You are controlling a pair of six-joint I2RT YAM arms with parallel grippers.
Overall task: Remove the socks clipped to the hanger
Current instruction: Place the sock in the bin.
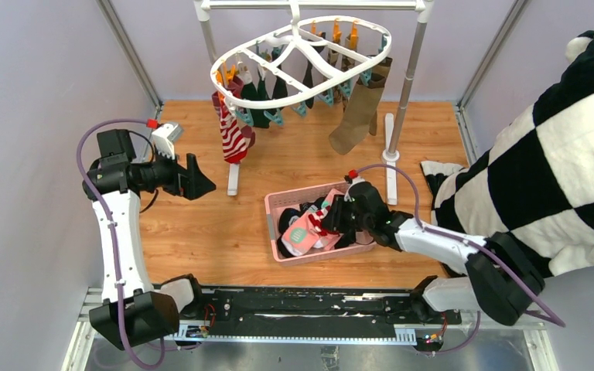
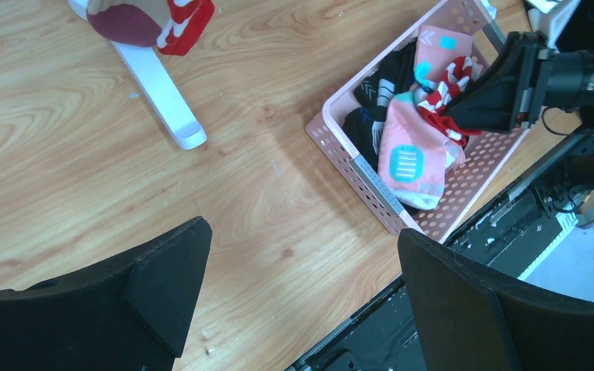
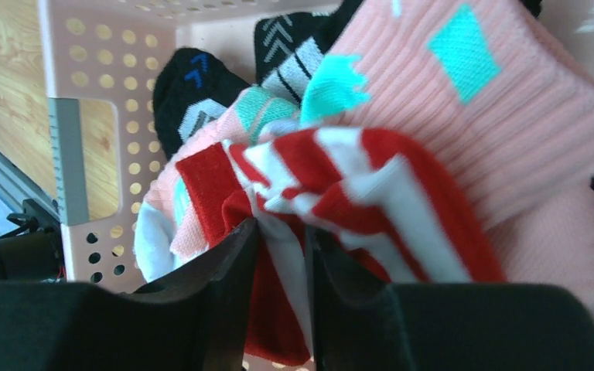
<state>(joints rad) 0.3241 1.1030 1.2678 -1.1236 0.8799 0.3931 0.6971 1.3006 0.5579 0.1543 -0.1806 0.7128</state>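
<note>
Right tool (image 3: 282, 233) pinching crumpled red-white striped sock (image 3: 371, 185), pink basket (image 3: 77, 100) beneath

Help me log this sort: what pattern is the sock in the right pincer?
Red-and-white stripes on the sock, clearest in the right wrist view.

One red-white striped sock (image 3: 356, 185) sits between the right fingers (image 3: 216, 309); beneath them lies one pink basket (image 1: 270, 219) with two pink socks (image 2: 410, 154), its black ones (image 2: 377, 83) too tangled to count. Beyond them hangs one white hanger (image 1: 297, 37) with several socks.
</note>
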